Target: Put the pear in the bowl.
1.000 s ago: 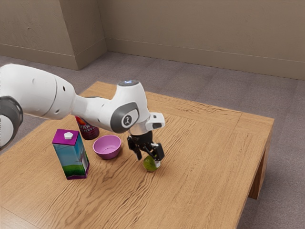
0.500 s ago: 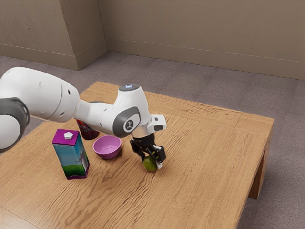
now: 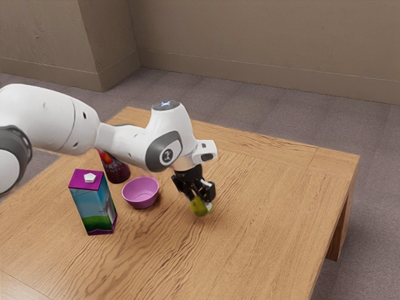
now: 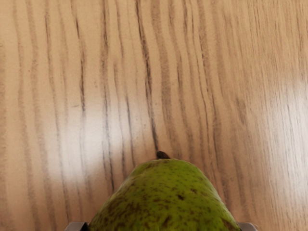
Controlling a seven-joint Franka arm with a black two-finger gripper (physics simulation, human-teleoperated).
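Wood-grained table [image 3: 269, 206]: the pear [image 3: 199, 209] is being clamped from both sides by the end effector [image 3: 200, 203], apparently just above the surface, to the exterior view's right of the bowl [image 3: 140, 193]; opposed contact is presumably being used to prevent slipping.

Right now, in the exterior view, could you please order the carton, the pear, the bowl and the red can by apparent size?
1. Carton, the largest
2. Bowl and red can: unsure, as the arm hides part of the can
3. Pear, the smallest
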